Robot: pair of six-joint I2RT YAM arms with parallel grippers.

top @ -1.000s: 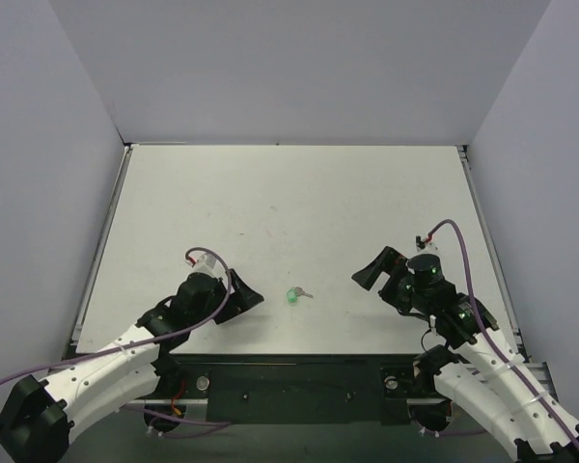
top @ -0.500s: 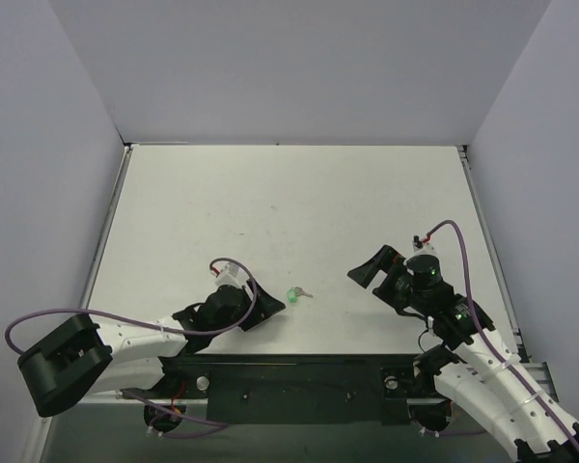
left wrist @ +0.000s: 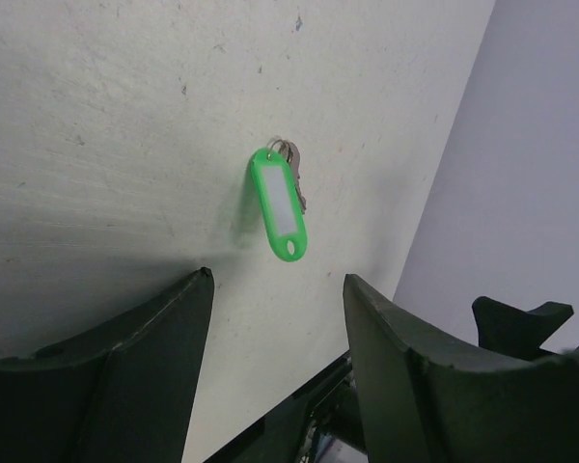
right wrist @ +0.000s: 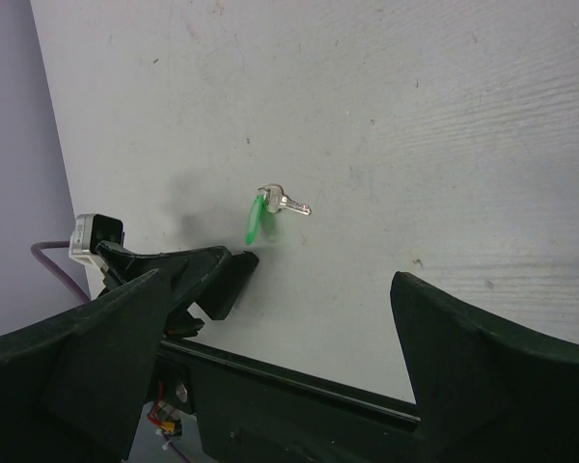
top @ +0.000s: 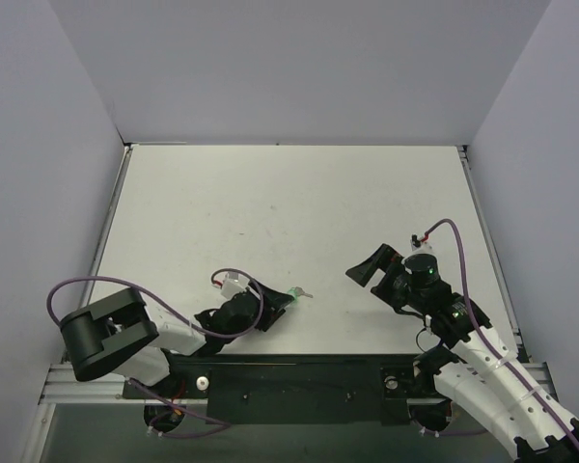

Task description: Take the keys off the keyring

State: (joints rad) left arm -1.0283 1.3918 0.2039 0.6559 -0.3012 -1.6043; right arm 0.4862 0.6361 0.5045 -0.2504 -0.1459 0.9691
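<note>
The green keyring lies on the white table near its front edge, and a small silver key sticks out to its right. In the left wrist view the keyring is just ahead of my left gripper, with the key behind it. That left gripper is open and empty, low on the table, its tips just short of the keyring. My right gripper hovers open to the right. From its wrist view it faces the keyring and key.
Grey walls enclose the table on three sides. The black base rail runs along the near edge, close behind the left gripper. A purple cable loops over the left arm.
My left arm has swung right along the front edge, bringing its gripper up to the keyring, and its jaws have narrowed slightly. The right gripper shifted only slightly.
</note>
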